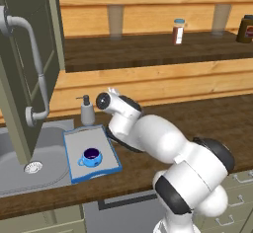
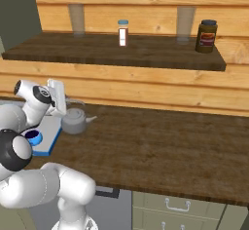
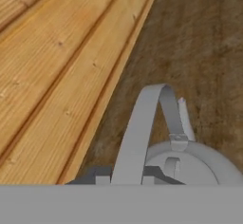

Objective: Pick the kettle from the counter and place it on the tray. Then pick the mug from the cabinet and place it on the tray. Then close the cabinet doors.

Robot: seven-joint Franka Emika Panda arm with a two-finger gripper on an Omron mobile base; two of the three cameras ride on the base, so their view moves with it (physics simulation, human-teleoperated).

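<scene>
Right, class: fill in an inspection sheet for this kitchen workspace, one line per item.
Surface: dark wood counter with an inset sink.
Job's things: kettle stands on the counter beside the tray, not on it; blue mug sits on the tray; cabinet door stands open.
Clutter: soap bottle behind the tray.
Grippers: claw closed on the kettle's arched handle.
Cables: nothing seen.
Surroundings: wooden wall; shelf with two glasses, a blue-lidded jar and a dark jar; drawers below the counter.
</scene>
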